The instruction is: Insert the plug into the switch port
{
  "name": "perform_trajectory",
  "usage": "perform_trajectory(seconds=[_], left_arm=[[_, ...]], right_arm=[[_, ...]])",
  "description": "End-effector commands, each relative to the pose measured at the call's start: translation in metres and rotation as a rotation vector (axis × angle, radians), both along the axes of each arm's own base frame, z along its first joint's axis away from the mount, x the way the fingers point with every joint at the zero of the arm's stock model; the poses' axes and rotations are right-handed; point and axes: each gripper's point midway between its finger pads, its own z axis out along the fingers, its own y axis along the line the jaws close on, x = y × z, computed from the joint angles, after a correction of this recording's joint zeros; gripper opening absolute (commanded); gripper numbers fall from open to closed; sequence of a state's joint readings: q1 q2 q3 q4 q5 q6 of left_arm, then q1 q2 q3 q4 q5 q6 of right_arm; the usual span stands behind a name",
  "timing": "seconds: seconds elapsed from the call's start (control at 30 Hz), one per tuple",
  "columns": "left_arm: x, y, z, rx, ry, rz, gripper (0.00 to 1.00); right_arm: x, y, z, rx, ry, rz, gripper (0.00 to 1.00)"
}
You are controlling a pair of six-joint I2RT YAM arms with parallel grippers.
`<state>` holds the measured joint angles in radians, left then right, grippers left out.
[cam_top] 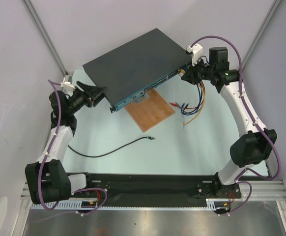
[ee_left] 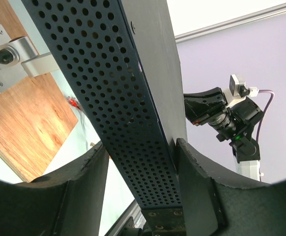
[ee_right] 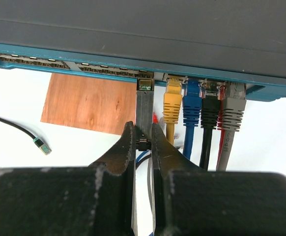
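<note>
Pale mint table (cam_top: 182, 152), matte. There are lilac walls (cam_top: 15, 73) on both sides, with an aluminium strut (cam_top: 43, 34) running up each back corner. A black base plate (cam_top: 148, 183) at the near edge carries both your arms.

The switch (cam_top: 133, 61) is at the back, turned at an angle. Its blue face is toward you, with the ports (ee_right: 44, 61) in a row along it. Its near edge overlaps a wooden board (cam_top: 150, 112), and a metal bracket (ee_left: 10, 56) is screwed to that board under the switch. Can't tell whether the switch lies flat or is held up.

Your left gripper (cam_top: 103, 96) is clamped on the switch's left end. In the wrist view there is a finger (ee_left: 84, 187) on either side of the perforated side wall, both up against it.

Your right gripper (ee_right: 143, 127) is clenched on a thin grey stick (ee_right: 144, 105). The stick's top end sits in a port just left of the yellow cable (ee_right: 173, 101). Blue, black and grey cables are plugged in side by side to the right of the yellow one. A red one is partly hidden behind them.

The plug (cam_top: 152, 139) lies loose on the table in front of the board. It is well apart from both grippers and not in any port. Its thin black cable (cam_top: 103, 153) curves away toward your left arm.
</note>
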<state>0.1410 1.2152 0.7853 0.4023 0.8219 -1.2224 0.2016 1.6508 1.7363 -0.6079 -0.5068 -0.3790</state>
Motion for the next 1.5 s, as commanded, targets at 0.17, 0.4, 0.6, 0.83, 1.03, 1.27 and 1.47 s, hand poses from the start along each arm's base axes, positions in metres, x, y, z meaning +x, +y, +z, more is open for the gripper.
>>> perform_trajectory(seconds=[0.17, 0.4, 0.6, 0.83, 1.03, 1.27, 1.47], left_arm=[[0.003, -0.009, -0.007, 0.05, -0.031, -0.032, 0.0], [0.004, -0.008, -0.007, 0.051, -0.032, -0.029, 0.0], [0.002, -0.008, -0.007, 0.054, -0.03, -0.028, 0.0], [0.004, -0.008, -0.009, 0.06, -0.024, -0.026, 0.0], [0.004, -0.008, -0.007, 0.068, -0.028, -0.026, 0.01], [0.006, -0.007, -0.008, 0.07, -0.024, -0.026, 0.0], [0.007, -0.007, -0.008, 0.069, -0.024, -0.026, 0.0]], right_arm=[[-0.009, 0.031, 0.039, 0.078, -0.109, 0.107, 0.0], [-0.01, 0.026, 0.029, 0.031, -0.116, 0.082, 0.0], [-0.009, 0.012, 0.03, 0.029, -0.1, 0.067, 0.0], [-0.025, 0.008, 0.034, 0.049, -0.071, 0.102, 0.0], [-0.021, -0.005, 0.026, 0.002, -0.069, 0.042, 0.0], [-0.013, -0.013, 0.018, -0.048, -0.062, 0.007, 0.0], [-0.004, -0.011, 0.021, -0.037, -0.061, -0.003, 0.0]])
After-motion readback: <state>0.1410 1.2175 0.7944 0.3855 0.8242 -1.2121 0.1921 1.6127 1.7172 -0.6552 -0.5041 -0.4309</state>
